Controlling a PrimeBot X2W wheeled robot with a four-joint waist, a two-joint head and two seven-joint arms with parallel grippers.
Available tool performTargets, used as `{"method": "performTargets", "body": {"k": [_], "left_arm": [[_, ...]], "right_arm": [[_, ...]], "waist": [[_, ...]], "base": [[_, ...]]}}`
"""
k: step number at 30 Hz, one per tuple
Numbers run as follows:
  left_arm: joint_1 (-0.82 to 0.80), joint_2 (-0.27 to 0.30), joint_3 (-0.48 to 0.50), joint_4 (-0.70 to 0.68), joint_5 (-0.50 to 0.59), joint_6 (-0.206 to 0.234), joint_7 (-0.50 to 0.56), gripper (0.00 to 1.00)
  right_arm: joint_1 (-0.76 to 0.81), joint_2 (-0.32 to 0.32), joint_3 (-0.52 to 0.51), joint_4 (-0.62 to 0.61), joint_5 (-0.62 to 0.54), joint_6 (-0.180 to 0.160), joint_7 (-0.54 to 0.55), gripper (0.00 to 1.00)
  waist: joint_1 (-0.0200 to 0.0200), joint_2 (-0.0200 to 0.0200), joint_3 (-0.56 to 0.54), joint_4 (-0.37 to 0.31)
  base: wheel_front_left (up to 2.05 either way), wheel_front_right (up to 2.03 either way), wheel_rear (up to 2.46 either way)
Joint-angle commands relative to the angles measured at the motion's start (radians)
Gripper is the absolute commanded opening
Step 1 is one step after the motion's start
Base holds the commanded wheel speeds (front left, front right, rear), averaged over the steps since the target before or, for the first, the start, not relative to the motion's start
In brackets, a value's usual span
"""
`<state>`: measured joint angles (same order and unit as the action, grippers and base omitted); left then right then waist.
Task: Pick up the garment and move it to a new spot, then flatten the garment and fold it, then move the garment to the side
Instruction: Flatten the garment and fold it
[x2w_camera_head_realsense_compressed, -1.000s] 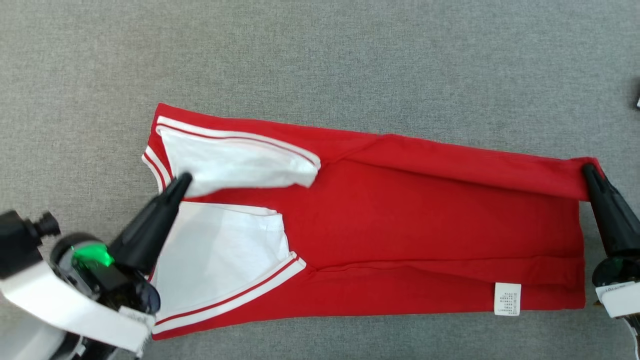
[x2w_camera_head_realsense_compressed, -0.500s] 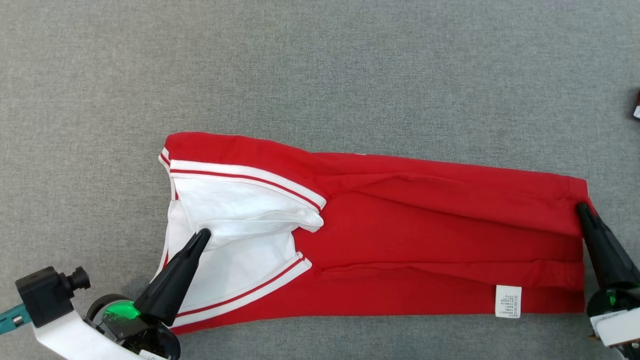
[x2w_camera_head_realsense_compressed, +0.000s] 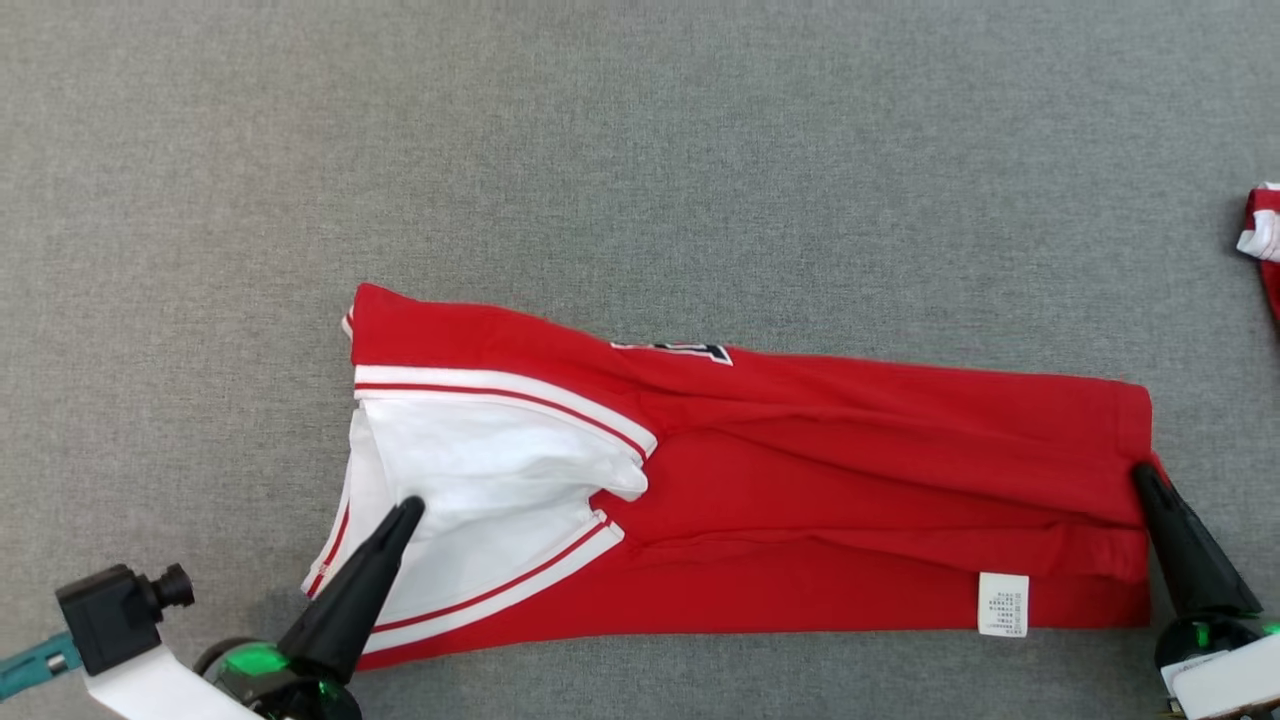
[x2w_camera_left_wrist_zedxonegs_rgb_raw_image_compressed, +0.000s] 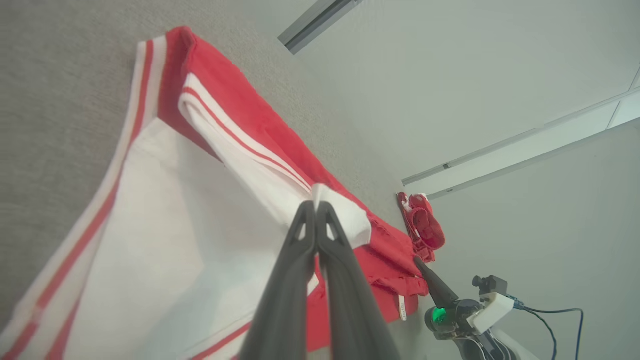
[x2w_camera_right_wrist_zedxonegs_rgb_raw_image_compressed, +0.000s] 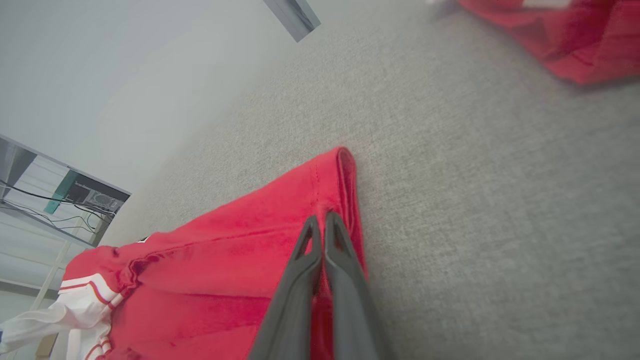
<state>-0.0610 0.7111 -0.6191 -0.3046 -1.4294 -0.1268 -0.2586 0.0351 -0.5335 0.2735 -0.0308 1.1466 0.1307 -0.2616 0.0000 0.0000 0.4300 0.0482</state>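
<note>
garment (x2w_camera_head_realsense_compressed: 850, 480) looked light, soft and floppy, best taken at its edges: left gripper (x2w_camera_head_realsense_compressed: 405, 512) was clenched on the white part (x2w_camera_head_realsense_compressed: 480, 450), right gripper (x2w_camera_head_realsense_compressed: 1143, 478) on the red hem (x2w_camera_head_realsense_compressed: 1130, 420).

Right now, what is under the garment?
Grey cloth surface shows all around the red garment; its folded layers cover whatever lies directly beneath, and most of its print.

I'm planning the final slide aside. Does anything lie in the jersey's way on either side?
Yes, on the right: another red garment lies on the grey surface, farther back than the red jersey's right end. Nothing visible blocks the left side.
</note>
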Motion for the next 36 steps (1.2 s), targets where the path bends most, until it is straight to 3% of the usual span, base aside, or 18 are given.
{"method": "performTargets", "body": {"k": [1,5,6,7,8,10,11,17,22,29,36], "left_arm": [[0.014,0.004,-0.006,0.012,-0.016,-0.005,0.002,0.00],[0.019,-0.001,-0.028,0.044,-0.038,-0.004,0.019,0.00],[0.020,-0.002,-0.037,0.055,-0.044,-0.004,0.025,0.00],[0.022,-0.004,-0.042,0.067,-0.047,-0.004,0.032,0.00],[0.024,-0.006,-0.048,0.085,-0.053,-0.004,0.039,0.05],[0.026,-0.015,-0.062,0.111,-0.069,-0.004,0.057,0.90],[0.023,-0.012,-0.058,0.128,-0.062,-0.004,0.052,1.00],[0.011,-0.024,-0.032,0.181,-0.005,0.008,0.024,1.00],[-0.009,-0.038,0.051,0.172,0.128,0.070,-0.001,1.00],[-0.058,-0.150,0.225,0.111,0.453,0.264,-0.004,1.00],[-0.041,-0.271,0.280,0.095,0.704,0.382,-0.004,1.00]], "right_arm": [[-0.001,-0.010,0.009,0.021,0.007,0.000,-0.006,0.00],[-0.015,0.004,0.039,0.050,0.022,0.000,-0.006,0.00],[-0.020,0.005,0.045,0.058,0.023,0.000,-0.006,0.08],[-0.023,0.007,0.048,0.067,0.026,0.000,-0.006,0.45],[-0.022,0.007,0.060,0.078,0.029,0.000,-0.006,1.00],[-0.033,0.010,0.060,0.090,0.019,0.000,-0.006,1.00],[-0.037,0.011,0.053,0.092,0.004,0.000,-0.006,1.00],[-0.035,0.046,-0.022,0.073,-0.087,0.000,-0.006,1.00],[-0.043,0.122,-0.130,0.036,-0.238,0.000,-0.005,1.00],[-0.065,0.258,-0.213,0.034,-0.454,0.000,-0.004,1.00],[-0.060,0.330,-0.215,0.074,-0.582,0.000,0.006,1.00]], "waist": [[0.0000,0.0000,-0.015,-0.002],[0.0000,0.0000,-0.033,-0.001],[0.0000,0.0000,-0.039,-0.001],[0.0000,0.0000,-0.044,-0.001],[0.0000,0.0000,-0.050,0.000],[0.0000,0.0000,-0.060,0.002],[0.0000,0.0000,-0.065,0.004],[0.0000,0.0000,-0.095,0.011],[0.0000,0.0000,-0.129,0.015],[0.0000,0.0000,-0.190,0.007],[0.0000,0.0000,-0.248,-0.012]], "base": [[0.00,0.00,0.00],[0.00,0.00,0.00],[0.00,0.00,0.00],[0.00,0.00,0.00],[0.00,0.00,0.00],[0.00,0.00,0.00],[0.00,0.00,0.00],[0.00,0.00,0.00],[0.00,0.00,0.00],[0.00,0.00,0.00],[0.00,0.00,0.00]]}}
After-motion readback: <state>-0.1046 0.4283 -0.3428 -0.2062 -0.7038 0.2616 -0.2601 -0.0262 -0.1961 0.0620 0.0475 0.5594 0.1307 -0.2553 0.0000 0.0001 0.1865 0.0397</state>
